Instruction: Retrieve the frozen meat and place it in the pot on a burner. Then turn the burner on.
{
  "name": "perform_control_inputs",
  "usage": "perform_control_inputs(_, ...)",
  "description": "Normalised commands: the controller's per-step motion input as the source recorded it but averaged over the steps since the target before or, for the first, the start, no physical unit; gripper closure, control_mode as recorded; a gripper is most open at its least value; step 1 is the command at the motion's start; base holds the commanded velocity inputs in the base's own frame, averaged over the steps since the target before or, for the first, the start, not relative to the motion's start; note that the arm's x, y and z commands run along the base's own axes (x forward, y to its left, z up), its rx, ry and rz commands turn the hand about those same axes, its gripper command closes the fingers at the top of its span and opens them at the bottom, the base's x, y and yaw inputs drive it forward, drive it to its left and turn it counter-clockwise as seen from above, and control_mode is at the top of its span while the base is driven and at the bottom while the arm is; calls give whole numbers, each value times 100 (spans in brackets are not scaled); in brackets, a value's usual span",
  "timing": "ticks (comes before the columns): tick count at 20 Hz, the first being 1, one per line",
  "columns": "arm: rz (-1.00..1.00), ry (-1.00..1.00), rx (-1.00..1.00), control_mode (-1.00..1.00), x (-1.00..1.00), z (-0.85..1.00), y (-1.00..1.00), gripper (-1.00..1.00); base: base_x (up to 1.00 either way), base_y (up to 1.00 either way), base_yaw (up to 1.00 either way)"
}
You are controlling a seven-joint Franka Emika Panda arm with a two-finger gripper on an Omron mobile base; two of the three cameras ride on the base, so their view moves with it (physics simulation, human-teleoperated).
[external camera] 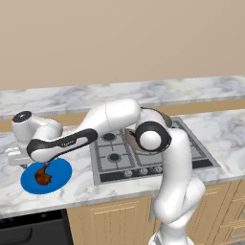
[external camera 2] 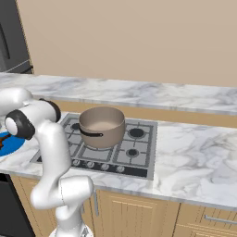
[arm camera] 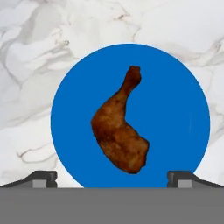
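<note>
I see my gripper (arm camera: 112,177) spread wide, holding nothing, above the blue plate (arm camera: 175,92). The frozen meat (arm camera: 119,131) lies mid-plate, its narrow end toward 12 o'clock. The pot (external camera 2: 102,126) sits on the stove's (external camera 2: 139,152) burners.

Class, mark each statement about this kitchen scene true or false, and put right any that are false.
1. The meat lies on a blue plate. True.
2. The pot stands on the stove. True.
3. The meat is already in the pot. False: the pot's inside shows bare and the meat is on the plate.
4. The gripper is shut on the meat. False: its fingers stand wide apart, the meat lying between and beyond them, untouched.
5. The plate sits on the stove. False: it rests on the marble counter beside the stove.
</note>
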Motion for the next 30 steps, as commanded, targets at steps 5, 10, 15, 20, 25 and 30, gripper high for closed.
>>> perform_control_inputs(5,0,0,0,-100,7,-44,-25,-100,0,0,0)
perform_control_inputs(10,0,1,0,-100,12,-27,-16,-100,0,0,0)
perform_control_inputs(15,0,0,0,-100,3,-28,1,-100,0,0,0)
perform_control_inputs(20,0,0,0,-100,0,-17,1,-100,0,0,0)
perform_control_inputs(25,0,0,0,-100,0,-11,0,-100,0,0,0)
perform_control_inputs(30,0,0,0,-100,0,-17,0,-100,0,0,0)
